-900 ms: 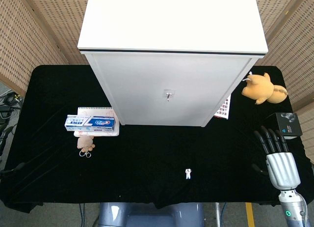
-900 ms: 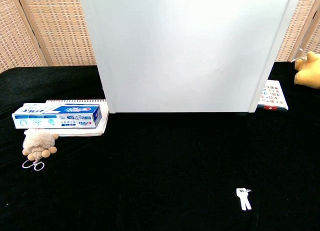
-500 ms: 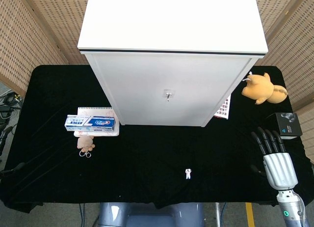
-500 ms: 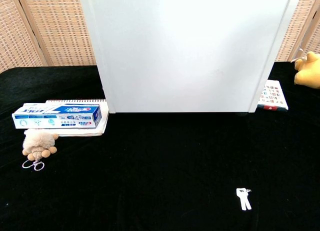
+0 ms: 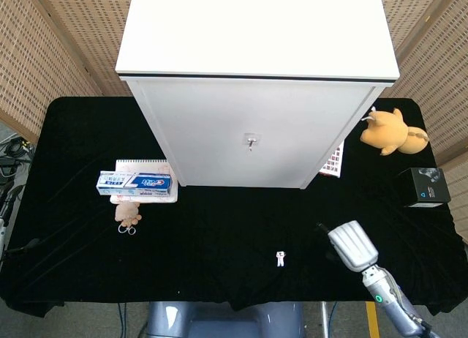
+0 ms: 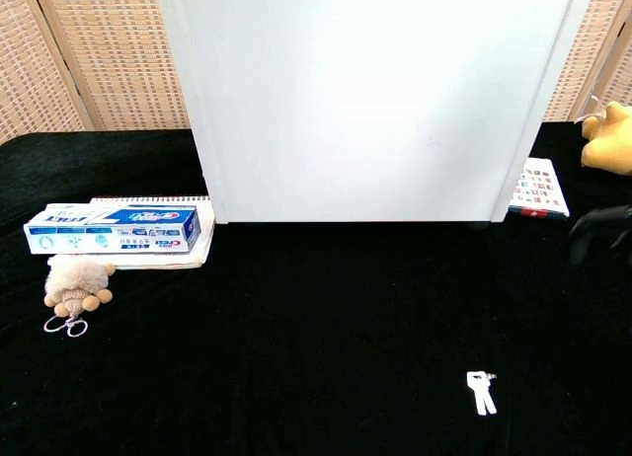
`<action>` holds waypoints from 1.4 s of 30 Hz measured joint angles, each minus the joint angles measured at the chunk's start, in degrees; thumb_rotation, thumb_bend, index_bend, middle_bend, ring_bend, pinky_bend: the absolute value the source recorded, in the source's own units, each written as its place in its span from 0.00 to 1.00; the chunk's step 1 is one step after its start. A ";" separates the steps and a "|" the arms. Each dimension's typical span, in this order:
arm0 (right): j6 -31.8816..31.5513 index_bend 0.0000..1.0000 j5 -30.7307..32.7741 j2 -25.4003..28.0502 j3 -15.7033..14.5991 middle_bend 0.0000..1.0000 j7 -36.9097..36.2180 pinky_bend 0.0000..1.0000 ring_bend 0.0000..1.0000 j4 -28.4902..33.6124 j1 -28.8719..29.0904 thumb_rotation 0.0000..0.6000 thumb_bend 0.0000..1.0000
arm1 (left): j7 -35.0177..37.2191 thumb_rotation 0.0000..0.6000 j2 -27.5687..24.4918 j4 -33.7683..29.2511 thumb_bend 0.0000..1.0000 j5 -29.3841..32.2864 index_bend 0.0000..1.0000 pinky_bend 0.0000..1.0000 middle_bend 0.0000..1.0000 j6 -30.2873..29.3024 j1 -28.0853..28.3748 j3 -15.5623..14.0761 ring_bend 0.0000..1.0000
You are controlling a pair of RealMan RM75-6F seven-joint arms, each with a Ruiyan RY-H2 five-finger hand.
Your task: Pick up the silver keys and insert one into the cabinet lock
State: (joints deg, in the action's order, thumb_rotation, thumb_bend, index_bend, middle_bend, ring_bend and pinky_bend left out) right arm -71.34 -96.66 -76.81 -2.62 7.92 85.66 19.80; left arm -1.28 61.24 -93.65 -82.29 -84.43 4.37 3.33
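The silver keys [image 5: 280, 259] lay flat on the desk [image 5: 219, 228], just left of the right hand [image 5: 349, 244] and untouched; the cabinet lock [image 5: 250, 141] stood beyond, further left. The hand held nothing, but its dark fingers merged with the black cloth, so their spread could not be determined. Risk: thin keys might slide from a fumbled pinch. Left hand partly visible.

– What lies near us on the table [image 6: 296, 357]?
– The keys [image 6: 481, 391], near right, well apart from the cabinet [image 6: 375, 101].
– And on the left?
– A toothpaste box [image 6: 112, 228] on a notebook [image 6: 188, 254], a plush toy [image 6: 77, 281] just nearer.
– The right?
– A booklet [image 6: 539, 189] beside the cabinet, a yellow toy [image 6: 612, 140], dark fingers [image 6: 598, 229] at the edge.
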 measured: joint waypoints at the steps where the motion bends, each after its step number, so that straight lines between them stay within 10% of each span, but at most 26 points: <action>1: 1.56 0.47 0.40 -0.36 -0.04 0.88 -0.06 1.00 0.81 0.39 0.58 1.00 0.28 | -0.06 1.00 0.06 0.09 0.00 0.20 0.00 0.00 0.00 0.24 0.10 0.06 0.00; 12: 13.32 0.56 7.87 -6.30 0.41 0.91 6.29 1.00 0.84 2.71 4.90 1.00 0.42 | -0.17 1.00 0.39 0.66 0.00 1.05 0.00 0.00 0.00 1.53 0.69 0.28 0.00; 42: 18.08 0.56 17.07 -16.58 2.29 0.91 17.92 1.00 0.84 -3.72 7.80 1.00 0.51 | -1.60 1.00 1.13 0.95 0.00 1.23 0.00 0.00 0.00 2.20 1.08 0.05 0.00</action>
State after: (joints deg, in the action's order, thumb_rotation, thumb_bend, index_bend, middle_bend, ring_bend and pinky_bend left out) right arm -53.26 -79.59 -93.39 -0.32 25.84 81.94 27.60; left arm -2.88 62.37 -92.70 -81.06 -82.24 5.46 3.38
